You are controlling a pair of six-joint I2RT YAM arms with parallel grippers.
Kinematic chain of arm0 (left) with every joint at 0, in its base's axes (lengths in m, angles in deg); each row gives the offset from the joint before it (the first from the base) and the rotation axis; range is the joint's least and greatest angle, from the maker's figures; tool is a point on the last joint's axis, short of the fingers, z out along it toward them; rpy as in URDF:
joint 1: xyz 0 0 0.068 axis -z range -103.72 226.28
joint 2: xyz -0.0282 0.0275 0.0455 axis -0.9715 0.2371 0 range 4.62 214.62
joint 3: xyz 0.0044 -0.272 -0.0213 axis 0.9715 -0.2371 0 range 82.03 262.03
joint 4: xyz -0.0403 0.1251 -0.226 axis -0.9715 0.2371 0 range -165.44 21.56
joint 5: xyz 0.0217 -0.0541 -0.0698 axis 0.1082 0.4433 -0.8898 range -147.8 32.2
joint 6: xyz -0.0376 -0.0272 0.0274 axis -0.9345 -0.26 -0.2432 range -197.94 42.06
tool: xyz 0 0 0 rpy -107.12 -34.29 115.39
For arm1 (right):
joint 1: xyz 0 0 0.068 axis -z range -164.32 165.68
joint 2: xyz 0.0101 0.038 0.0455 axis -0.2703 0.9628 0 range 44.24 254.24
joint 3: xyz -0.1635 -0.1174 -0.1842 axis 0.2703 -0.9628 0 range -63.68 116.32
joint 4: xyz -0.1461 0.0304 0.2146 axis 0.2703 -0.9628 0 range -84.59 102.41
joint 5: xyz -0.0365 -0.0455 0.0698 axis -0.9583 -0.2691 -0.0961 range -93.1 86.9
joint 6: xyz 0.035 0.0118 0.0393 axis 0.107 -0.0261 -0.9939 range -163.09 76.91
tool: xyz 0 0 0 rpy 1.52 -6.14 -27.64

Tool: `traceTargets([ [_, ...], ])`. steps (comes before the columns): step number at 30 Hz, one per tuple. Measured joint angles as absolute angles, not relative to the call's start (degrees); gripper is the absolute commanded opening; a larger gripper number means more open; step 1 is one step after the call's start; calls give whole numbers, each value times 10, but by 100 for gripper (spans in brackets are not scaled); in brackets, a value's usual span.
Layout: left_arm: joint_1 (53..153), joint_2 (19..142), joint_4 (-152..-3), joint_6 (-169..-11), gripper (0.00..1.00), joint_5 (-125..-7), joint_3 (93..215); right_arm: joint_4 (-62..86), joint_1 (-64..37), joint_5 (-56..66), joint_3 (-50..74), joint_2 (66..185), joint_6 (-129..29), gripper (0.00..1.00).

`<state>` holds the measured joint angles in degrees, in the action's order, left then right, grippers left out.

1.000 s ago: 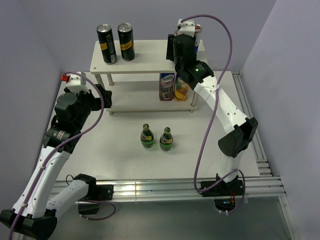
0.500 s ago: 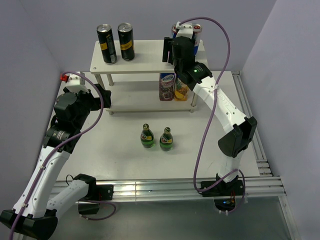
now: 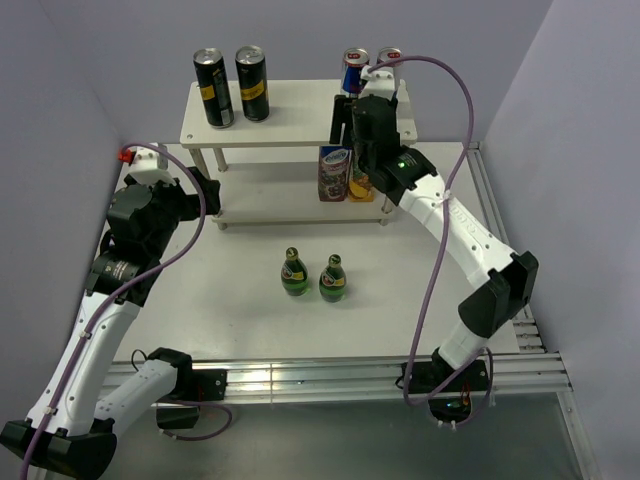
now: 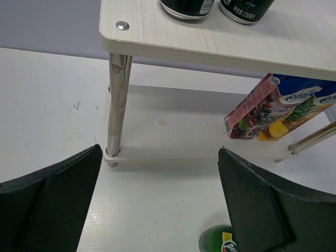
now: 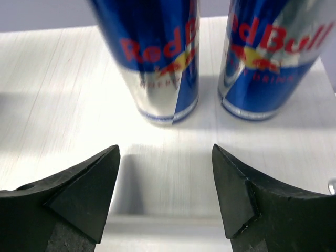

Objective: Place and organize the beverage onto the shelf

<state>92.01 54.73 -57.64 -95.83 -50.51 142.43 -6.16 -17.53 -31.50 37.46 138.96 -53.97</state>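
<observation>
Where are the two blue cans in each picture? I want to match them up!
Top external: the blue cans stand side by side at the back right of the shelf.
Left wrist: not in it.
Right wrist: both fill the top, standing just past the open right hand.
Shared landmark: the shelf's pale top board shows in all three views.

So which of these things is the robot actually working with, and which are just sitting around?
Part of the job: black cans and blue-and-silver cans, standing on top of the shelf; green bottles, upright on the table in front, not yet shelved.

Just sitting there: juice cartons on the lower board.
</observation>
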Motion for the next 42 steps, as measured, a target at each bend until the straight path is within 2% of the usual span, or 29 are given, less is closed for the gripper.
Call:
traceTargets([
  [8,919,548,-576,-959,99,-507,1424,-48,-229,-338,254,1281,-562,78],
  [14,934,552,-562,-990,99,-530,1412,-46,-348,-381,104,1136,-599,78],
  [19,1106,509,-547,-1040,99,-470,1351,-67,-421,-412,-9,1017,-653,77],
  [27,1390,515,-554,-1120,99,-284,1305,-130,-478,-455,-97,900,-743,76],
  [34,1442,592,-607,-1168,99,-212,1251,-182,-482,-468,-150,828,-798,76],
  [42,1444,713,-685,-1188,99,-188,1210,-200,-483,-470,-162,800,-818,76],
])
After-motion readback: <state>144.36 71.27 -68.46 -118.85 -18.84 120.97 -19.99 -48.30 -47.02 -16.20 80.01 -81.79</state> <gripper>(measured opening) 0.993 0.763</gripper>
